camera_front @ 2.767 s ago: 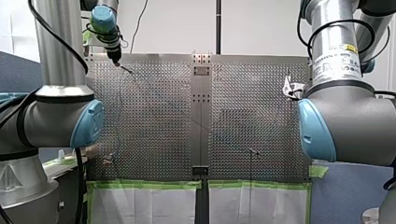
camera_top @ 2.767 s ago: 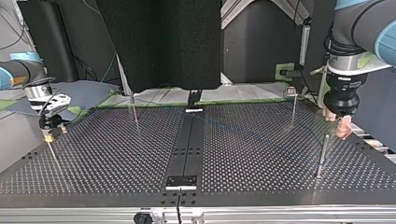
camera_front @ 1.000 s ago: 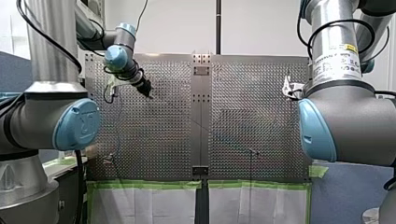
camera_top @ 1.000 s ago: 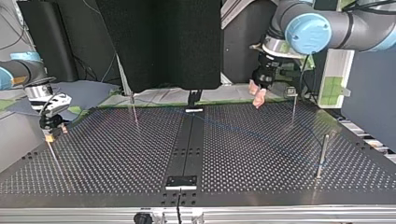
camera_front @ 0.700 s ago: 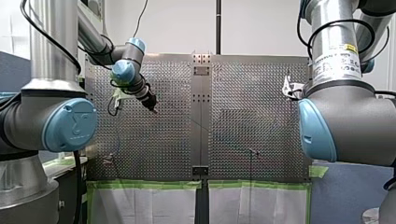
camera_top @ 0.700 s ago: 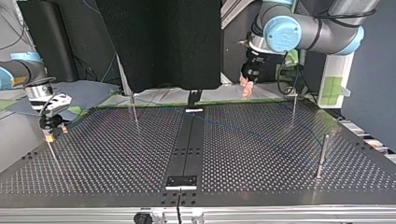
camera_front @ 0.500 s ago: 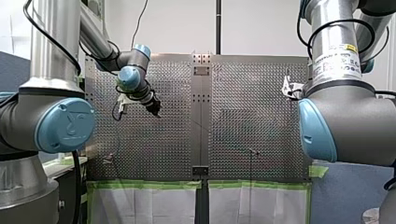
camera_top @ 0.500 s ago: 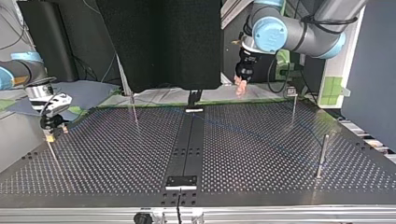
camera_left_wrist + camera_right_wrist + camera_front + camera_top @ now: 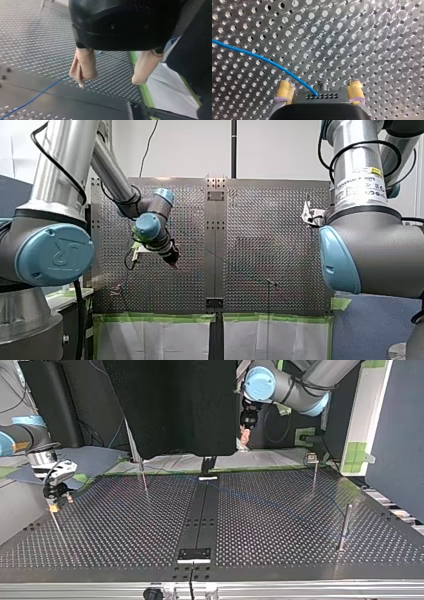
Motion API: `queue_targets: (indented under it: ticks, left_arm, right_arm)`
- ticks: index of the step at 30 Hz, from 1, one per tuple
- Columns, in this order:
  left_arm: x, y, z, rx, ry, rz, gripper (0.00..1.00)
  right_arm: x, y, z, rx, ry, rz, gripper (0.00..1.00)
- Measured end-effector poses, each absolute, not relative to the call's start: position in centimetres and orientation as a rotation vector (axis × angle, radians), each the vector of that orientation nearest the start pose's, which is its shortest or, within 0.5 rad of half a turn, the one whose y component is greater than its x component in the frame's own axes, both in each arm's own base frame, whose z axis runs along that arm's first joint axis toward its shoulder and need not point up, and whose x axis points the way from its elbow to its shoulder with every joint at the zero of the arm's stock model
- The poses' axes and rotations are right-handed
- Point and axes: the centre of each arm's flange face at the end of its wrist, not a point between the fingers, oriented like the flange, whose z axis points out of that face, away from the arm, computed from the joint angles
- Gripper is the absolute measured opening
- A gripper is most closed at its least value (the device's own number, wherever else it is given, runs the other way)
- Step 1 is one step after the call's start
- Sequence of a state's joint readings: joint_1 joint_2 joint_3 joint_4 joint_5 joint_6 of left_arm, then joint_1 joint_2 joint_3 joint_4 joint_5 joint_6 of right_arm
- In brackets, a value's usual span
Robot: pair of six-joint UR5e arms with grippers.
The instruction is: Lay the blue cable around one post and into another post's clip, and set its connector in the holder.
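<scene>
Blue cable [image 9: 35, 96], thin and slack, lies on the perforated metal tabletop [image 9: 30, 37]. It slants away beneath my left gripper [image 9: 109, 83], whose black body hangs well above it, beige-padded fingers spread and empty. My right gripper [image 9: 319, 85] sits low, its yellow-padded fingers apart with the cable passing between them. I judge the left must descend, set across that slant.

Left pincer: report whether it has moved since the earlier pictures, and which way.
Yes. In the front view my left pincer has swung from the far left corner of the table toward its centre strip and near edge.
</scene>
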State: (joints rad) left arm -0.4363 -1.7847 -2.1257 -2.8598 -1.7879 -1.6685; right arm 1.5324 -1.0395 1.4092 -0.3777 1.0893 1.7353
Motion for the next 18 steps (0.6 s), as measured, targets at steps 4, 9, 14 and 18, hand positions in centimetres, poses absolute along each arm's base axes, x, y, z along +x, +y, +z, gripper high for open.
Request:
queue_targets:
  ticks: [4,9,14,18]
  left_arm:
    - [31.0,-28.0,14.9,0.244,2.055,-0.080,1.00]
    - [29.4,-28.8,12.6,0.298,2.060,-0.036,1.00]
    - [28.2,-30.0,11.3,0.321,2.035,-0.016,1.00]
    - [27.5,-31.0,11.3,0.321,1.997,-0.016,1.00]
  right_arm:
    - [15.4,-67.6,28.8,1.474,-1.107,1.644,0.99]
    - [15.4,-67.6,28.8,1.475,-1.109,1.643,0.99]
    - [15.2,-67.7,28.8,1.472,-1.111,1.640,0.99]
    - [15.0,-67.7,28.8,1.467,-1.112,1.637,0.99]
